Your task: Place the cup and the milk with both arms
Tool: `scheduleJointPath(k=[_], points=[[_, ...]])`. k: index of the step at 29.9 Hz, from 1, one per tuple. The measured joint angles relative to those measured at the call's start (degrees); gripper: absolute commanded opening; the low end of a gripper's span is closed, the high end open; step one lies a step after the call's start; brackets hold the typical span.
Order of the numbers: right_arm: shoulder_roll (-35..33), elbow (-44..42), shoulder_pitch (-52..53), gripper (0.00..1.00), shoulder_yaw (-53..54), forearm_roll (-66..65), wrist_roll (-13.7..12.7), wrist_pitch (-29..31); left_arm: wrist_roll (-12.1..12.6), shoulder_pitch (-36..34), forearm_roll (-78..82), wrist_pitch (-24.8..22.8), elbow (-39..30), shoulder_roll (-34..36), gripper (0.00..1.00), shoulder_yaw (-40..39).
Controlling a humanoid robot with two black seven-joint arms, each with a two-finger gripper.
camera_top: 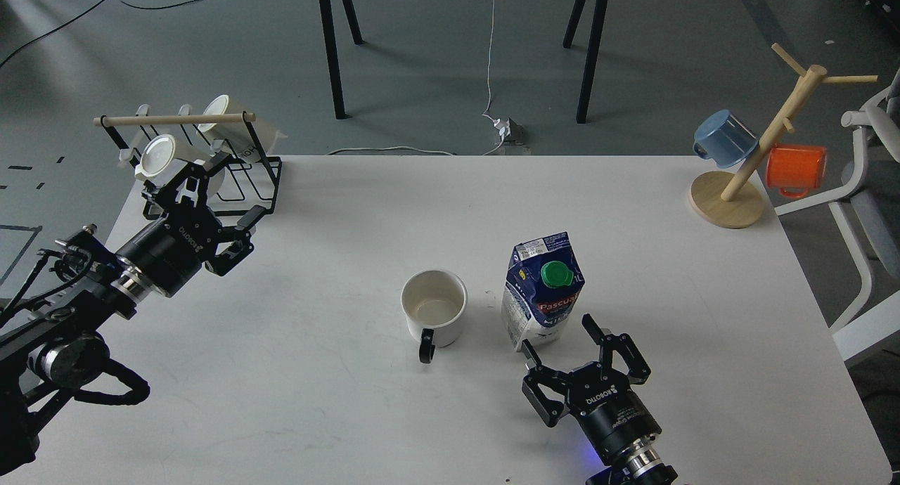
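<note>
White table [703, 316]: cup [434, 308] upright, empty; milk [543, 292] capped beside; right pincer [560, 344], left pincer [214, 190] both released.

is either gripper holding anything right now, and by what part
Nothing is held. The right gripper is open just short of the milk; the left gripper is open by the rack, away from the cup.

One white cup [434, 307] with black handle; one milk carton [541, 292] with green cap; two cream mugs, front [160, 158] and rear [228, 123], on one black wire rack [264, 183] with one wooden rail [174, 119]; one wooden mug tree [763, 147] bearing two mugs, one blue [724, 138], one orange [796, 170]; two black grippers, left [214, 207] and right [566, 348]; one white table [703, 316]; total mugs in view: five.
</note>
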Motion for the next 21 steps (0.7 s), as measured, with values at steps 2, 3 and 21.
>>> scheduleJointPath(k=[2, 3, 21], points=[[-1.45, 0.59, -1.23, 0.99, 0.22, 0.00, 0.00, 0.00, 0.00, 0.00, 0.00, 0.00, 0.00, -0.12, 0.98, 0.00], [-2.31, 0.96, -2.04, 0.99, 0.41, 0.01, 0.00, 0.00, 0.00, 0.00, 0.00, 0.00, 0.00, -0.15, 0.99, 0.00], [-22.46, 6.60, -7.21, 0.99, 25.72, -0.10, 0.62, 0.00, 0.00, 2.43, -0.39, 0.00, 0.05, 0.43, 0.99, -0.81]])
